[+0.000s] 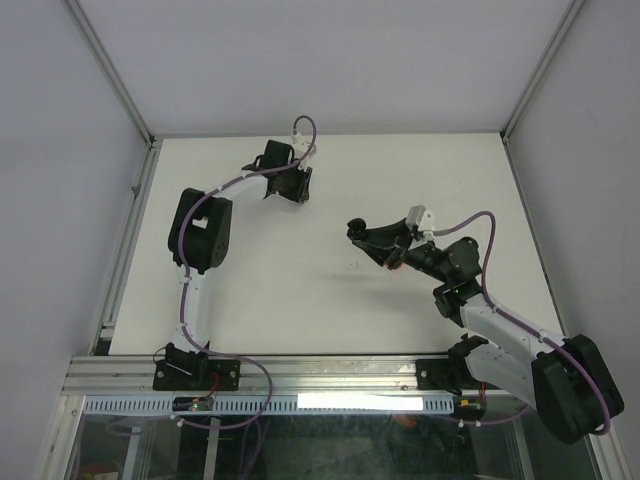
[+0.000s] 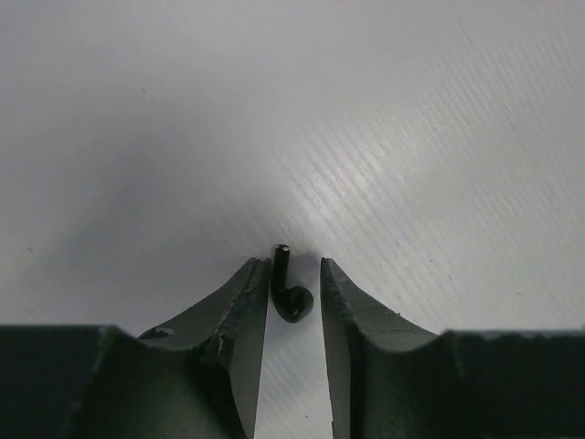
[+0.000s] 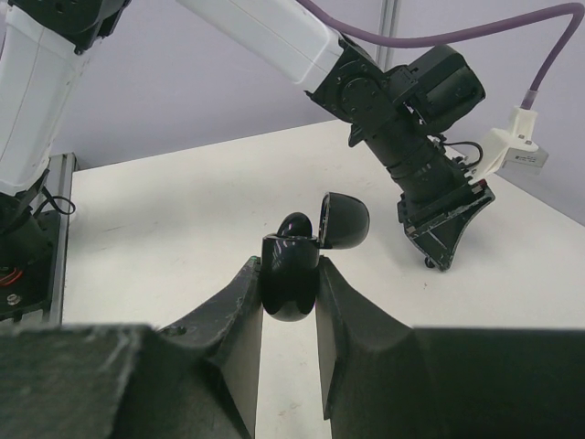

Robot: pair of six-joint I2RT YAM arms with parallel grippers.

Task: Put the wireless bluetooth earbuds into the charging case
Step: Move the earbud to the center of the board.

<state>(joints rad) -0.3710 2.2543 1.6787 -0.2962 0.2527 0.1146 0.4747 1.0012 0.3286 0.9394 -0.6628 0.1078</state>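
Left wrist view shows your left gripper (image 2: 294, 267) set narrow about the black earbud (image 2: 292, 297) at lower centre, pinch unconfirmed, so it may squirt or twist free, while your right gripper (image 3: 290, 263) clamps the open charging case (image 3: 291, 294) mid-frame.

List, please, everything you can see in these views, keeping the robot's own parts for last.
earbuds: two, black, one on the table between the left jaws, one in the case
case: one, black, lid open, clamped in the right jaws
table: one, white, under both arms
cables: two, purple, one along each arm
left arm: one, white and black, reaching to the table's far side
right arm: one, white and black, reaching to mid-table
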